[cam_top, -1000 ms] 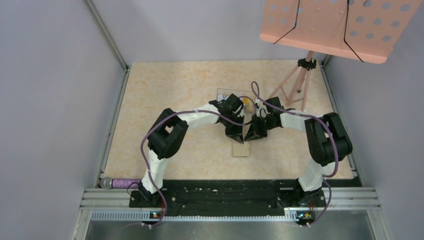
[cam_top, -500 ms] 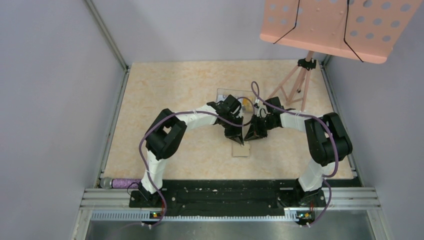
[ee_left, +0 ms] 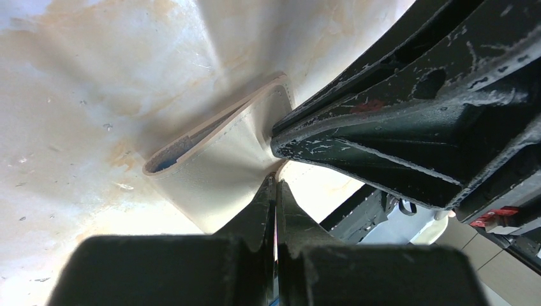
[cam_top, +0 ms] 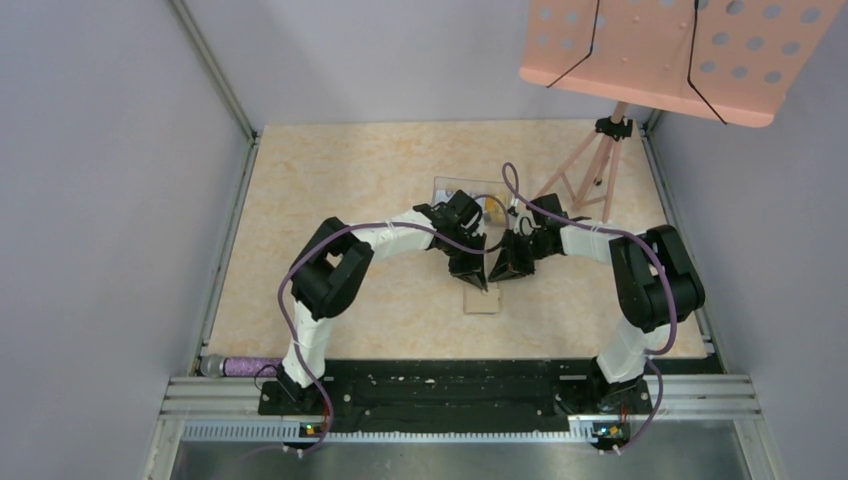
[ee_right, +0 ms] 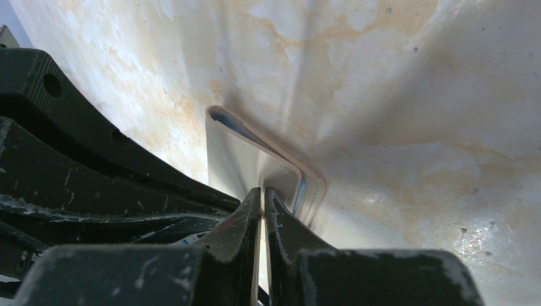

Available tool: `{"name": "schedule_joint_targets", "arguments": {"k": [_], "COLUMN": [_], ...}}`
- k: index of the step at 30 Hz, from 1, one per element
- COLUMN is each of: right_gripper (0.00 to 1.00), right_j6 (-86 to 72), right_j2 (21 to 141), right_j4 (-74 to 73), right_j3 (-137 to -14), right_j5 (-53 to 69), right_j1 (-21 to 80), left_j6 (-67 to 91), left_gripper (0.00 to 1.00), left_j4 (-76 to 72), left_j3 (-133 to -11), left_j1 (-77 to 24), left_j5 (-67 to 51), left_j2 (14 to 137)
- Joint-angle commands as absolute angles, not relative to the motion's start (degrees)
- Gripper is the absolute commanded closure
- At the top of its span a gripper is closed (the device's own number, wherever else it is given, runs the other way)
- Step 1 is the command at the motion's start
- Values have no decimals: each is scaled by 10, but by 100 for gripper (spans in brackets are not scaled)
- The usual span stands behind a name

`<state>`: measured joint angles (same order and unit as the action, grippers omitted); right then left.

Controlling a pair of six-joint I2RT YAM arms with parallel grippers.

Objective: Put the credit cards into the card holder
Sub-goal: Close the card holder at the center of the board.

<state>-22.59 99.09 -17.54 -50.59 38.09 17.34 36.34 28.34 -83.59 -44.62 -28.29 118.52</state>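
Card holder (ee_left: 217, 156), tan with blue lining, is at the middle of the table (cam_top: 330, 180) between 2 grippers. Left gripper (ee_left: 275, 183) and right gripper (ee_right: 263, 192) each pinch the back edge, spreading its mouth. It looks light, soft and floppy, best held by its thin edges. What seems a yellow credit card (cam_top: 493, 207) lies just behind on a clear tray (cam_top: 450, 186). Both wrists crowd the opening; a pink stand (cam_top: 680, 50) is well apart.

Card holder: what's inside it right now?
The card holder shows only blue lining at its open edge; no card visible. Deeper in, the pocket is dark, and the left tool and right tool pinching its walls cover the rest.
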Motion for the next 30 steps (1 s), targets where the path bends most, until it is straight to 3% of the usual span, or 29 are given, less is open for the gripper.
{"name": "schedule_joint_targets", "arguments": {"k": [1, 30], "right_gripper": [94, 94], "right_j6": [-215, -207], "right_j2": [993, 989], "right_j4": [-174, -178], "right_j3": [-501, -503], "right_j5": [372, 380], "right_j1": [171, 171], "left_j6": [358, 338], "left_gripper": [100, 100], "left_j4": [292, 307], "left_j3": [-848, -880], "left_j1": [-444, -440], "left_j5": [-273, -288], "left_j2": [1173, 1211]}}
